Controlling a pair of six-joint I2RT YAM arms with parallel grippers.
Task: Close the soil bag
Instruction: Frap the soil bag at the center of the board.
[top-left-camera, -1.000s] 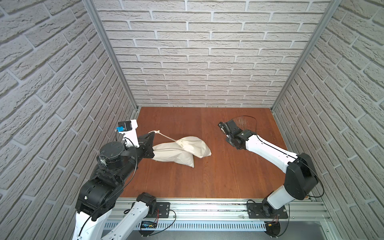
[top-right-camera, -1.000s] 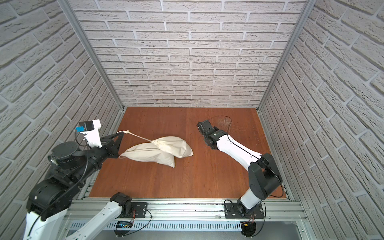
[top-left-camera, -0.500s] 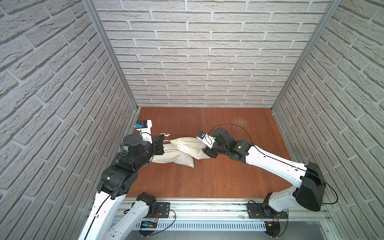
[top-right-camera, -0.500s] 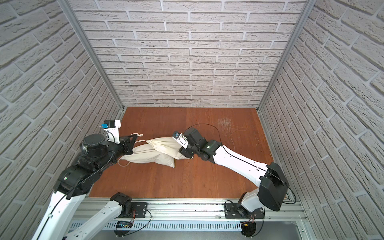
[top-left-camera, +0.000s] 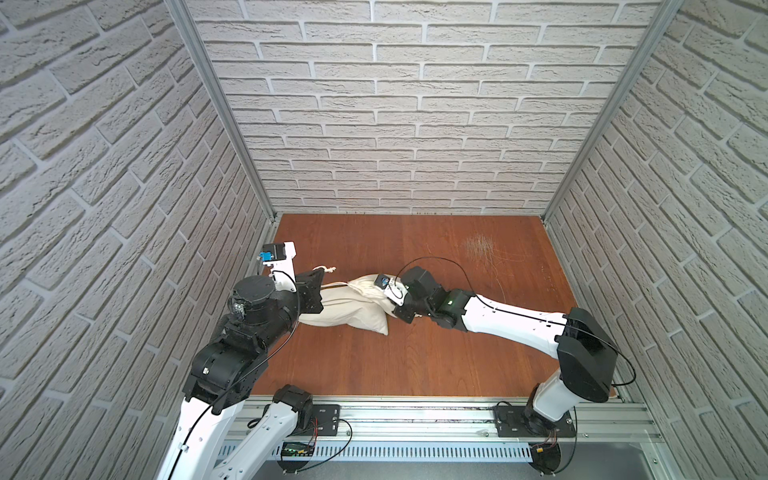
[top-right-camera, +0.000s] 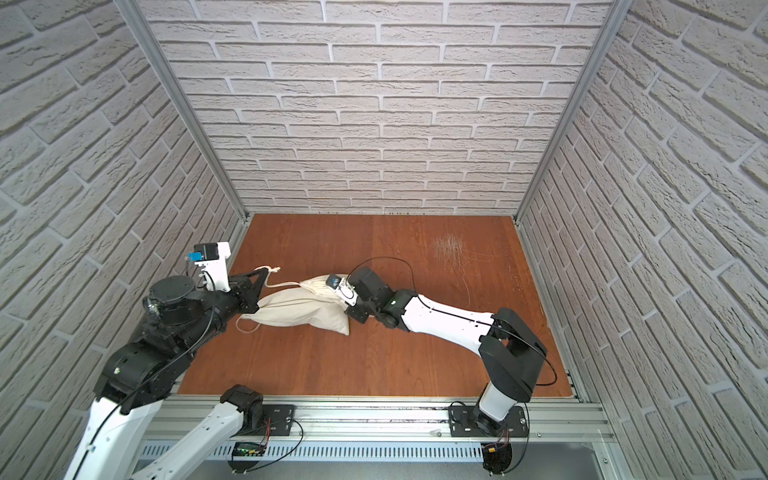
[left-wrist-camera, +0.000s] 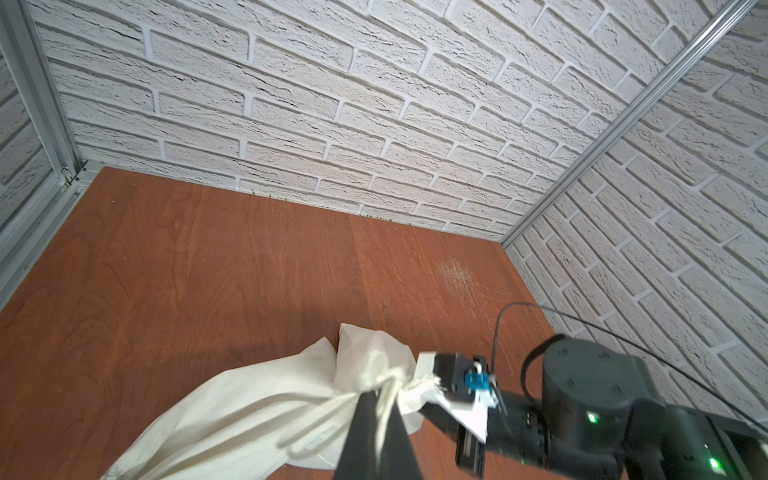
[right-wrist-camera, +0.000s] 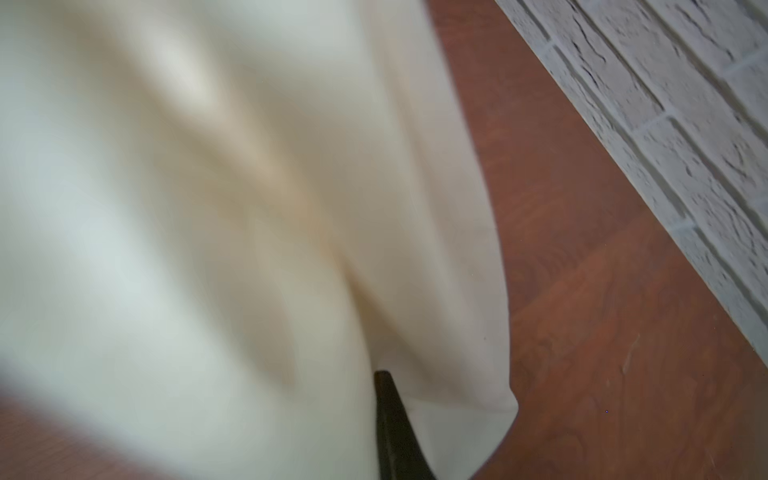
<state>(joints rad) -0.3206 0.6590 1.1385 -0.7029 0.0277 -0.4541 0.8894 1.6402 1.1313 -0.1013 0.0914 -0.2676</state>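
1. My right arm (top-left-camera: 511, 328) has swung off the open counter (top-left-camera: 415, 361) near the scratched patch (top-left-camera: 478, 246) since a second ago and now reaches the soil bag (top-left-camera: 353, 309). My left arm (top-left-camera: 257, 316) has come down a little. The drawstring (top-right-camera: 282, 286), straight a second ago, now sags.
2. In both top views the cream soil bag lies on its side on the wooden counter. It is well apart from the scratched patch, on the side of the patch toward my left arm.
3. The right tool (top-left-camera: 397, 311) sits at the bag end nearer the scratched patch, just over the cream cloth. The right wrist view is blurred, but folds in the fabric run down to one dark fingertip (right-wrist-camera: 386, 399).
4. The left tool (top-right-camera: 260, 276) sits at the bag end farther from the scratched patch, clenched on the drawstring. The knotted end (top-right-camera: 272, 270) pokes out just past its tip.
5. From the left wrist view, the cord runs from the bag's gathered mouth (left-wrist-camera: 399, 384) into the left tool's dark fingers (left-wrist-camera: 365, 428). The mouth is bunched, and its frayed edge touches the right tool on the side toward the scratched patch.
6. A loose loop (top-right-camera: 246, 328) of cord lies on the counter at the bag corner farthest from the scratched patch, just beside my left arm.
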